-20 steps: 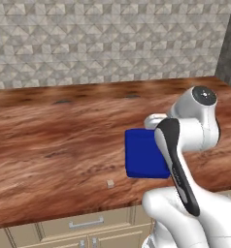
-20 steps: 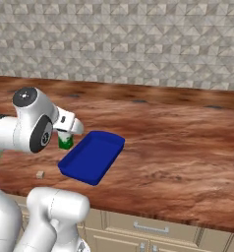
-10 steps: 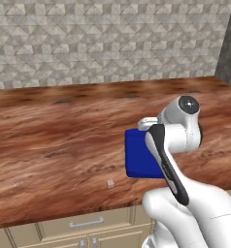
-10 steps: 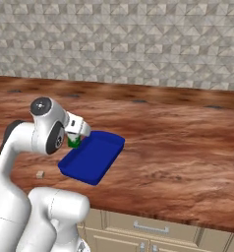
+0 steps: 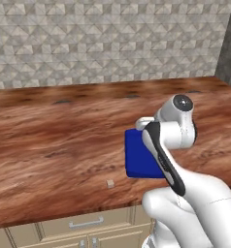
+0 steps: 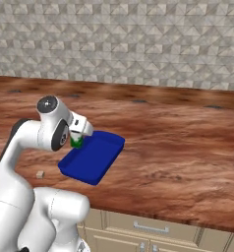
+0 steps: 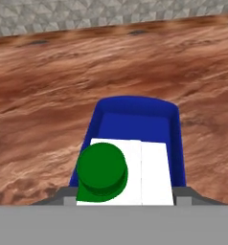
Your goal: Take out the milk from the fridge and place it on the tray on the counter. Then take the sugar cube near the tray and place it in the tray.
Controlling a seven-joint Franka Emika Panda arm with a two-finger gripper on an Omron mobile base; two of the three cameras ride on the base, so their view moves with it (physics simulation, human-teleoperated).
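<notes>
Right now the gripper (image 6: 77, 139) clasps the milk (image 7: 125, 172) between its jaws, over the near end of the blue tray (image 6: 99, 157) on the counter (image 5: 54, 145). Nearby (just off the tray's side) lies the sugar cube (image 5: 110, 183).

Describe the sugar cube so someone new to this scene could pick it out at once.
Start at the reddish-brown counter and find the bright blue tray near its front edge. The sugar cube lies on bare wood beside the tray, apart from it, closer to the counter's front edge. It is tiny, pale beige, far smaller than the tray.
</notes>
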